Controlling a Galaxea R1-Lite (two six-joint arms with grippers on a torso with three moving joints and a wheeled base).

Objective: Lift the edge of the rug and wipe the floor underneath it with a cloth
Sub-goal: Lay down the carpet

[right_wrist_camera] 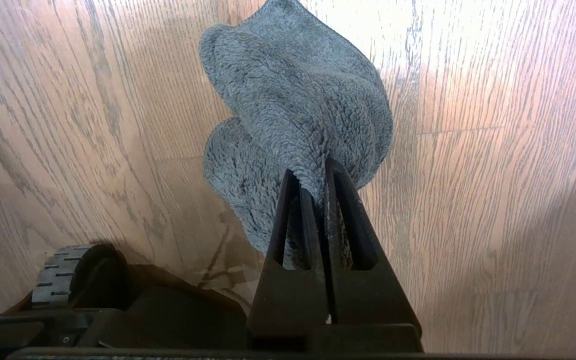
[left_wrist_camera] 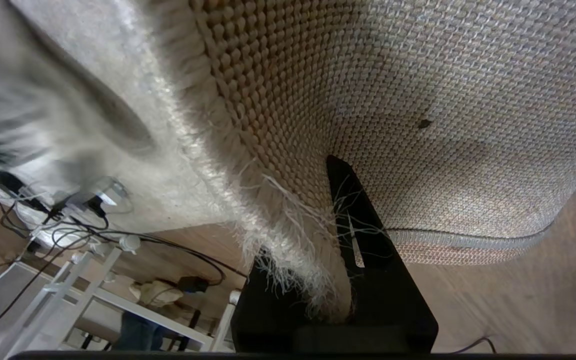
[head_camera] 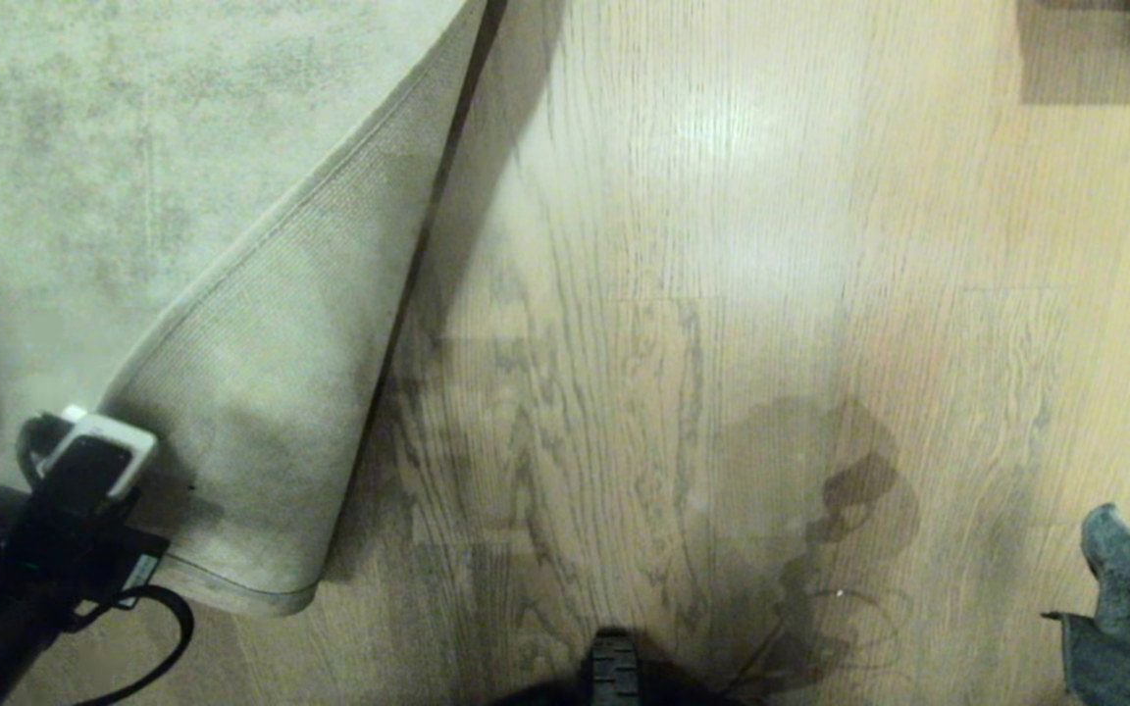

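Frayed rug edge point(left_wrist_camera: 288, 260) sits pinched in the left tool point(left_wrist_camera: 340, 280), jaws pressed together on the corner, woven underside turned up and folded back over the rug point(head_camera: 84, 147). Right tool point(right_wrist_camera: 320, 200) clamped tight on the cloth point(right_wrist_camera: 293, 100), which hangs just ahead of it above the floor point(head_camera: 673, 294), well apart from the fold. Bare planks lie between the two tools. Risks: grip is only on the rug's edge, so the corner could slip out and flop back over the bared planks mid-wipe. Cloth is held by a small tuck, so dragging may pull it free. Reaching across could knock the left arm and drop the fold.
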